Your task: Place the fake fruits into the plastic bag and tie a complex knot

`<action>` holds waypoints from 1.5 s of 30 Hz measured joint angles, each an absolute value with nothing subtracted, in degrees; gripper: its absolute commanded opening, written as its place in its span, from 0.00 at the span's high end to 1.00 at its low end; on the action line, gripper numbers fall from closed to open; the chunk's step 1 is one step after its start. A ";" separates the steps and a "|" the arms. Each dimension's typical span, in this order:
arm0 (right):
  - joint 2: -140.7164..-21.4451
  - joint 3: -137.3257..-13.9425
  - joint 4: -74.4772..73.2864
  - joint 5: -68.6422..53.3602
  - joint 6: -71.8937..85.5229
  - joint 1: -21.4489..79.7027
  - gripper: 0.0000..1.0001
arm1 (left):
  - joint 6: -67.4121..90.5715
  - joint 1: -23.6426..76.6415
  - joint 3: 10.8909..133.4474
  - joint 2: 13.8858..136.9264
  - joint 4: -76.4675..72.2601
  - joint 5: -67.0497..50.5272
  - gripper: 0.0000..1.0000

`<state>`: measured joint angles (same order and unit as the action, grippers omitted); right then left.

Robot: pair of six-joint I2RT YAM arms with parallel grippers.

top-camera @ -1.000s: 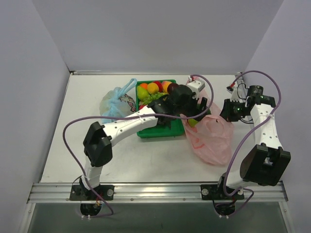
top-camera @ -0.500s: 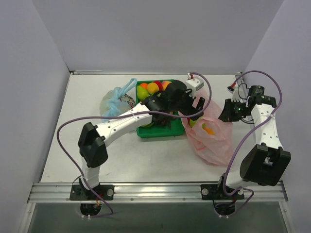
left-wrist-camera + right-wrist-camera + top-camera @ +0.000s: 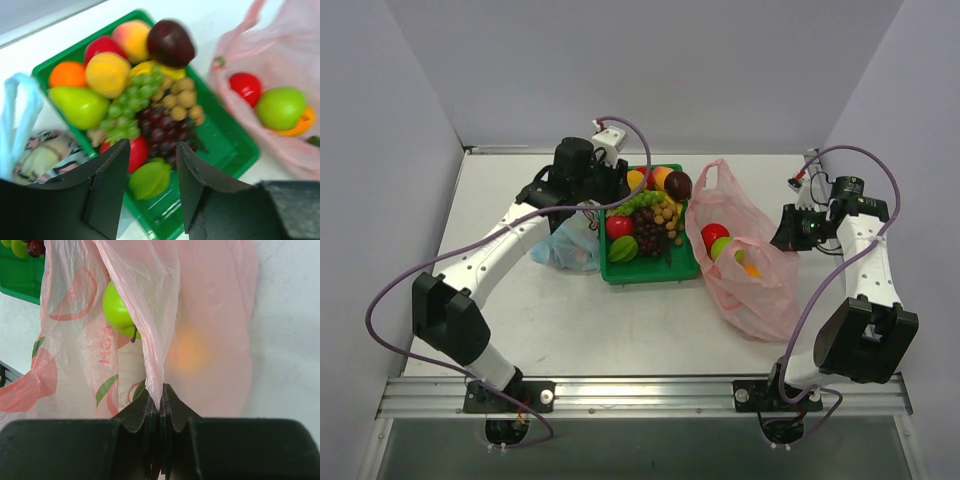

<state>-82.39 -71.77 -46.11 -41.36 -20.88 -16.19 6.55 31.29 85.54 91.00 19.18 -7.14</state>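
**Top view with both wrist views: loading stage, knot not yet begun.**

The left hand (image 3: 152, 150) hovers over the 10 o'clock corner of the green tray (image 3: 650, 277). Its two fingers are parted about halfway and nothing is between them. The right hand (image 3: 160, 399) is pressed fully closed on a fold of the plastic bag (image 3: 765, 290). It pinches the film at the bag's 3 o'clock edge and holds it lifted so that the mouth gapes.

The bag lies on the desk (image 3: 620, 330) just beside the tray, at the tray's 3 o'clock side. Its long axis runs from the loose handle loop (image 3: 720, 172) at 12 o'clock to the closed bottom at 5 o'clock. Three pieces show through the film: a bagged red apple (image 3: 714, 236), a green apple (image 3: 725, 249) and an orange piece (image 3: 749, 268). Most of the fake fruits (image 3: 650, 215) lie heaped in the tray, so the filling appears well short of complete.

**Governing relation.** In the left wrist view the tray fruit lies directly beneath the open fingers. A tray apple (image 3: 136, 152) and a green fruit (image 3: 150, 177) are framed in the gap. The bag mouth lies at 3 o'clock from them in the top view. The left arm is the nearer and the only free one. The likely move is therefore a straight descent, then a short carry toward 3 o'clock.

A light-blue bag (image 3: 565, 250) sits at the tray's 9 o'clock side, beneath the left arm.
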 measured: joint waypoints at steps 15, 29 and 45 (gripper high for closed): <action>-82.39 -71.64 -46.13 -41.34 -21.08 -16.21 1.00 | -7.14 28.01 85.71 101.32 25.08 -8.08 0.19; -82.39 -71.29 -46.11 -41.34 -21.12 -16.47 1.00 | -9.52 28.34 98.85 114.85 24.21 -9.30 0.20; -83.00 -71.20 -46.11 -41.36 -21.26 -16.99 1.00 | -10.72 30.17 99.70 120.38 22.39 -8.69 0.20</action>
